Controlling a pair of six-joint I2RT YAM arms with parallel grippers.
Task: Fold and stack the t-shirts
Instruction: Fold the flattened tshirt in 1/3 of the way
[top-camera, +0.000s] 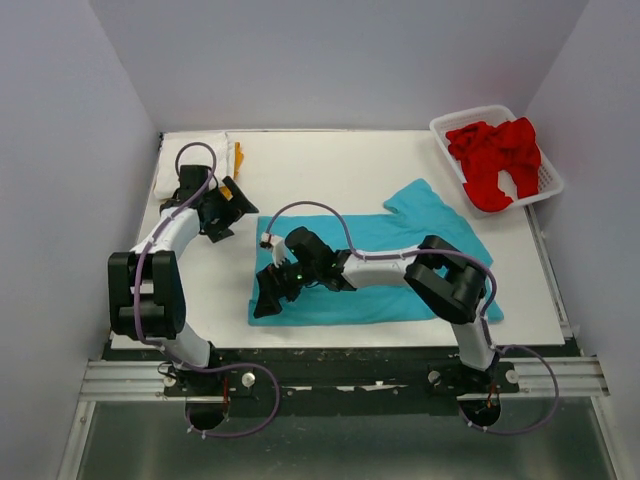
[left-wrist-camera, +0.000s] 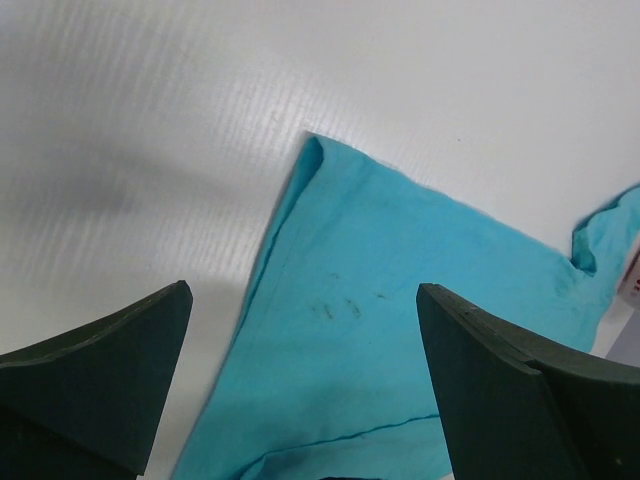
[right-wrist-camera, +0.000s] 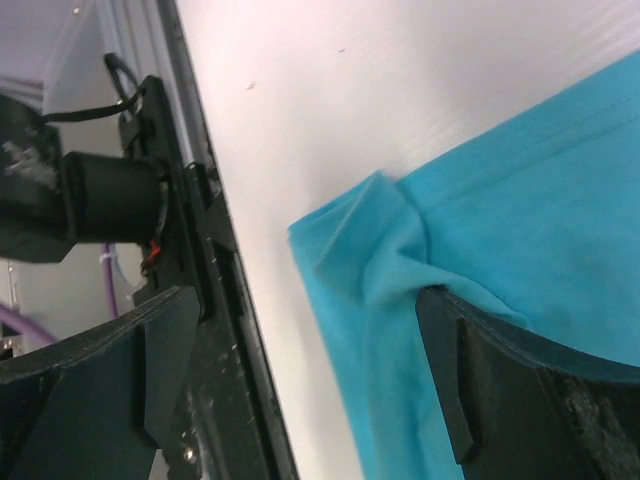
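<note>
Turquoise shirt (top-camera: 440, 215) is spread flat along the desk's (top-camera: 330, 160) near edge, right of centre, looks set up for a fold. Right gripper (top-camera: 268, 298) stretches across to its near-left corner, fingers wide around the bunched cloth, not pinching yet. Left gripper (top-camera: 228, 208) hovers toward the back-left corner, spread and empty, probably waiting for the far corner.

My left arm (top-camera: 170, 232) and right arm (top-camera: 380, 268) wear white shells between black joints, lilac cables (top-camera: 313, 205) looping alongside; my fingers (left-wrist-camera: 100, 365) are dark wedges.
</note>
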